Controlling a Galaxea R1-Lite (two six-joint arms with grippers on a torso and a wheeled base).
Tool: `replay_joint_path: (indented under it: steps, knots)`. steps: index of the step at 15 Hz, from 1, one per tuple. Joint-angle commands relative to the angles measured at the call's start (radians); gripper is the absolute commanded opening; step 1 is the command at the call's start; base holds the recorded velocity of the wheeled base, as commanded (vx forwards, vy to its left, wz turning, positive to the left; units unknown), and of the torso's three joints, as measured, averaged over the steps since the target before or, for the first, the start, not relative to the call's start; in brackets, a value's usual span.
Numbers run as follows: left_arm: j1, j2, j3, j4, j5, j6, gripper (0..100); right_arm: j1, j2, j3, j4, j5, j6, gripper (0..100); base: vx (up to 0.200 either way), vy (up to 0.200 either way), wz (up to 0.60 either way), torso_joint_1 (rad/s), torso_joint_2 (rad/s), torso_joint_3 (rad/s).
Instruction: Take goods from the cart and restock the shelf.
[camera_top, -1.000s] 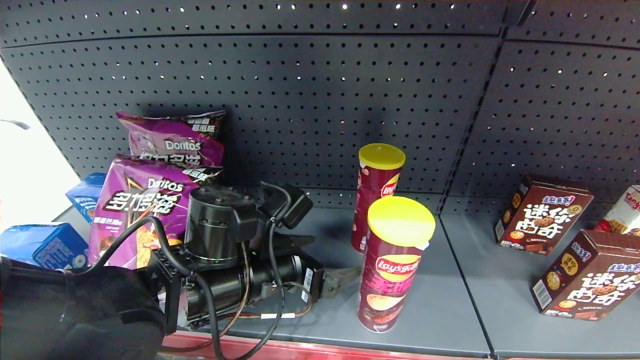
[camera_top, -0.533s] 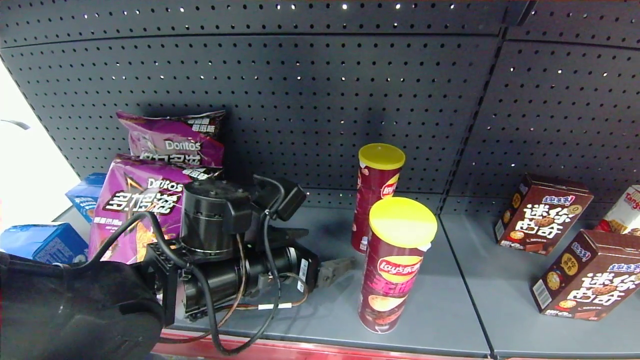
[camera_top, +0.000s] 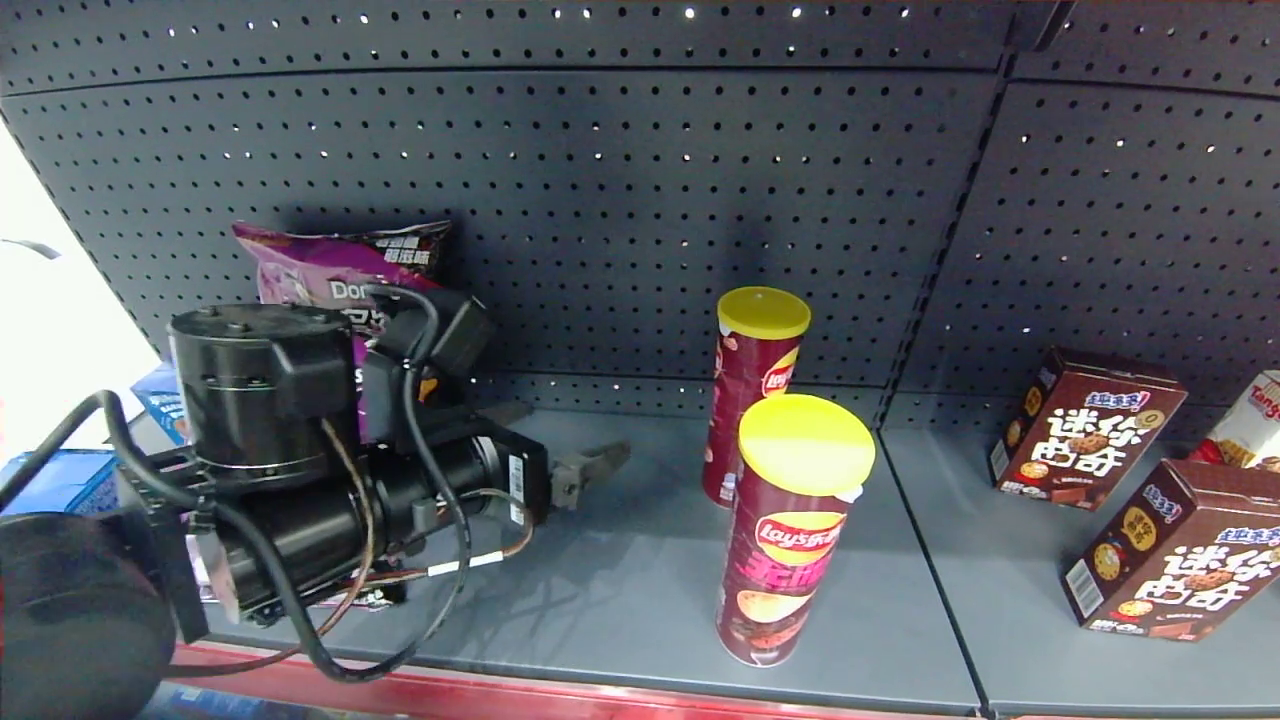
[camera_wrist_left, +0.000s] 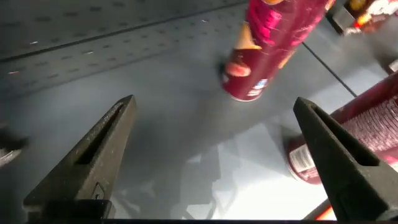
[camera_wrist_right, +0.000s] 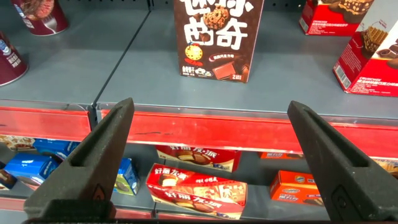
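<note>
Left gripper (camera_wrist_left: 211, 106) hovers empty, jaws wide apart, over the shelf (camera_top: 620, 590) near the front can (camera_top: 790, 530), upright before the rear can (camera_top: 757, 390). Light, stiff, probably slick tubes; likely best gripped mid-body, below the lid (camera_top: 806, 443), not squeezed hard.

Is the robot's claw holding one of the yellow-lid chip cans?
No, the left gripper is open and empty, and the front can and back can stand on the shelf apart from it.
</note>
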Motion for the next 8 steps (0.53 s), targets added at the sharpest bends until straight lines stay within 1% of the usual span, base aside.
replay_joint_path:
  steps: [1,2,3,4,5,6,7,8]
  knots:
    - [0.005,-0.119,0.063,0.000,0.032,-0.025,100,0.000,0.002,0.000,0.000,0.001,0.000,100,0.000,0.000,0.00,0.000,0.00,0.000]
    - [0.003,-0.135,0.074,0.000,0.038,-0.031,100,0.000,0.002,0.000,0.000,0.001,0.000,100,0.000,0.000,0.00,0.000,0.00,0.000]
    - [0.005,-0.209,0.127,0.002,0.095,-0.043,100,0.000,0.002,0.000,0.000,0.001,0.000,100,0.000,0.000,0.00,0.000,0.00,0.000]
    - [0.006,-0.269,0.170,0.003,0.133,-0.054,100,0.000,0.002,0.000,0.000,0.001,0.000,100,0.000,0.000,0.00,0.000,0.00,0.000]
    - [0.010,-0.309,0.199,0.003,0.156,-0.062,100,0.000,0.002,0.000,0.000,0.001,0.000,100,0.000,0.000,0.00,0.000,0.00,0.000]
    - [0.037,-0.384,0.247,0.003,0.208,-0.068,100,0.000,0.002,0.000,0.000,0.001,0.000,100,0.000,0.000,0.00,0.000,0.00,0.000]
    - [0.074,-0.441,0.278,0.003,0.226,-0.068,100,0.000,0.002,0.000,0.000,0.001,0.000,100,0.000,0.000,0.00,0.000,0.00,0.000]
    - [0.109,-0.488,0.308,0.006,0.225,-0.068,100,0.000,0.002,0.000,0.000,0.001,0.000,100,0.000,0.000,0.00,0.000,0.00,0.000]
